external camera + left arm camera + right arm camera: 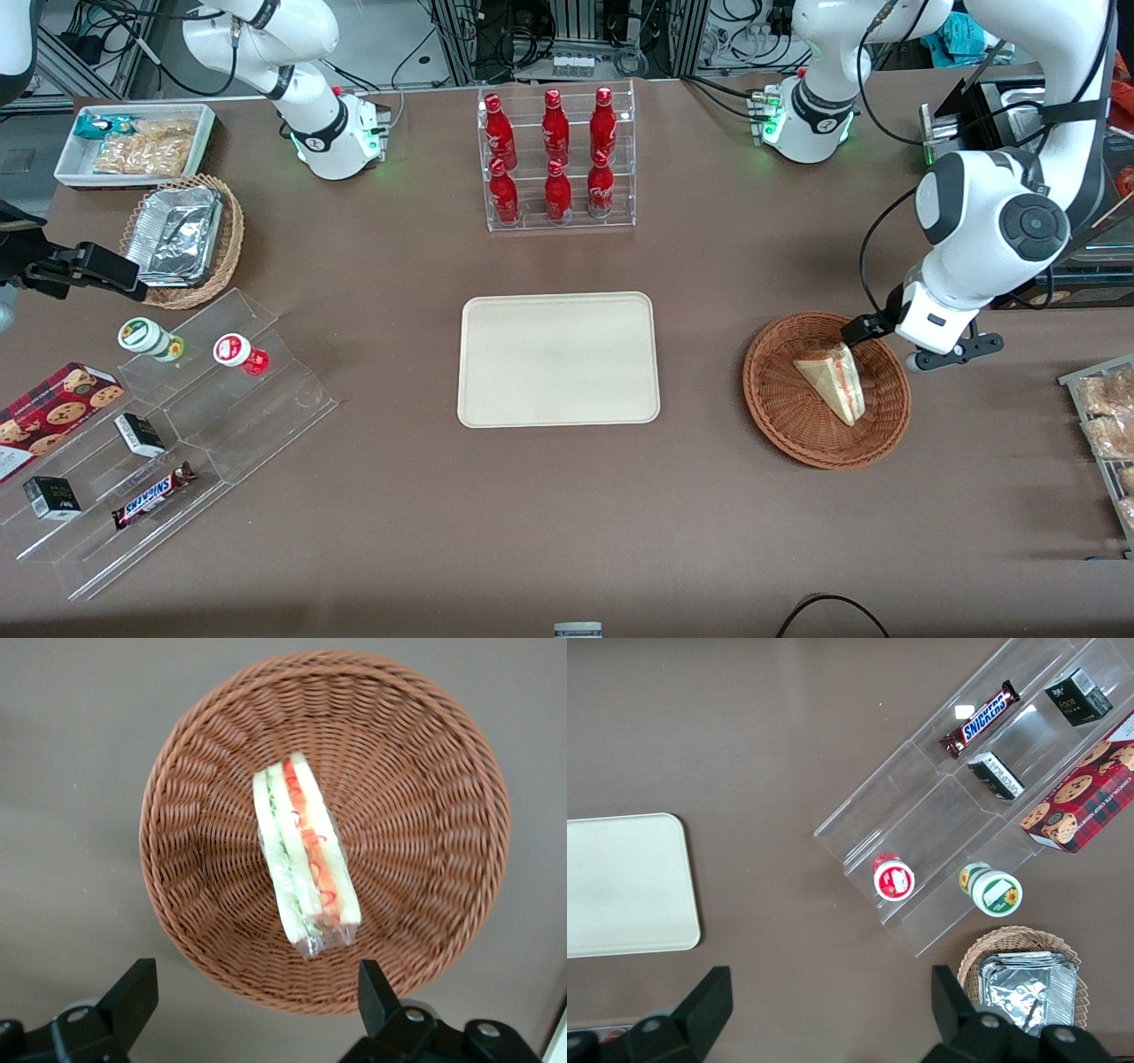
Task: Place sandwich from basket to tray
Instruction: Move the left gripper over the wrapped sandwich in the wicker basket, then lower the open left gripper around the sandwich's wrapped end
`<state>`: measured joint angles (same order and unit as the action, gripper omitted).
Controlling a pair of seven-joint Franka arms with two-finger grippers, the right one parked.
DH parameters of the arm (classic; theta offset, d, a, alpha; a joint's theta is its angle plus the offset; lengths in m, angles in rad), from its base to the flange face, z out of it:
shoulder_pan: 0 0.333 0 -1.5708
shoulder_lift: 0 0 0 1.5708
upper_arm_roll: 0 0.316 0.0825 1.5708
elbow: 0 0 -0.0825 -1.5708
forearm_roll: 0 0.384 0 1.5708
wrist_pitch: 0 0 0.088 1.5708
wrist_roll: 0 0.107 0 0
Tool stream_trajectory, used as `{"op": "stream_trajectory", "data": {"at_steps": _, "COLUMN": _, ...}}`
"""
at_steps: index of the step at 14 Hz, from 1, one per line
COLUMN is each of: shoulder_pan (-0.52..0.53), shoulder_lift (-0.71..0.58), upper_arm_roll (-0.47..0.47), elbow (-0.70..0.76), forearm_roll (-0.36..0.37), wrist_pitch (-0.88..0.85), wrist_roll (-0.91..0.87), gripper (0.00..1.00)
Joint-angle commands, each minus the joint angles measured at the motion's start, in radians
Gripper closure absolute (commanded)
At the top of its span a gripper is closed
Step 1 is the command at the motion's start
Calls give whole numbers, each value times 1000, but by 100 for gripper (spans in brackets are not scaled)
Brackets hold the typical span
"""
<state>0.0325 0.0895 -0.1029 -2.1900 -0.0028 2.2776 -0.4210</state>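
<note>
Nearest the front camera, a dark cable [833, 611] curves in and is cut off at the frame's edge. At the working arm's end of the table, a rack of wrapped baked goods [1107, 425] is only partly in view.

The sandwich [833, 383] lies in the basket [780, 416], its clear wrapping hard to make out except in the wrist view, where the red and green filling [306, 846] faces up. The gripper [257, 1005] hangs above the basket's rim on the side farther from the front camera, its fingers [133, 992] spread wide apart and holding nothing. In the front view the wrist body hides most of the claw; one dark finger tip shows just by the sandwich's upper corner.

The tray [558, 359] sits bare at the table's middle, well apart from the basket, toward the parked arm.

Toward the parked arm's end stand clear acrylic steps [177, 443] with a Snickers bar [152, 496], two small dark boxes, two capped cups and a cookie box [49, 416] cut off at the edge. Farther back sit a tan basket of foil containers [182, 239] and a white bin of snacks [133, 142].

Farthest, a clear rack holds six red bottles [554, 155].
</note>
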Motion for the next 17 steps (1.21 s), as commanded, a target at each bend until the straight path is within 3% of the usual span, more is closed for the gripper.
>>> {"op": "stream_trajectory", "data": {"at_steps": 1, "shoulder_pan": -14, "shoulder_lift": 21, "upper_arm_roll": 0, "elbow": -10, "forearm_roll": 1, "wrist_pitch": 58, "wrist_roll": -194, "gripper": 0}}
{"op": "stream_trajectory", "data": {"at_steps": 4, "shoulder_pan": -16, "shoulder_lift": 59, "upper_arm_roll": -3, "elbow": -5, "forearm_roll": 1, "wrist_pitch": 92, "wrist_roll": -347, "gripper": 0}}
{"op": "stream_trajectory", "data": {"at_steps": 10, "shoulder_pan": -40, "shoulder_lift": 116, "upper_arm_roll": -4, "elbow": -2, "forearm_roll": 0, "wrist_pitch": 161, "wrist_roll": -465, "gripper": 0}}
{"op": "stream_trajectory", "data": {"at_steps": 15, "shoulder_pan": -52, "shoulder_lift": 182, "upper_arm_roll": -4, "elbow": 12, "forearm_roll": 1, "wrist_pitch": 206, "wrist_roll": -460, "gripper": 0}}
{"op": "stream_trajectory", "data": {"at_steps": 17, "shoulder_pan": -52, "shoulder_lift": 200, "upper_arm_roll": -4, "elbow": 15, "forearm_roll": 1, "wrist_pitch": 207, "wrist_roll": -456, "gripper": 17}}
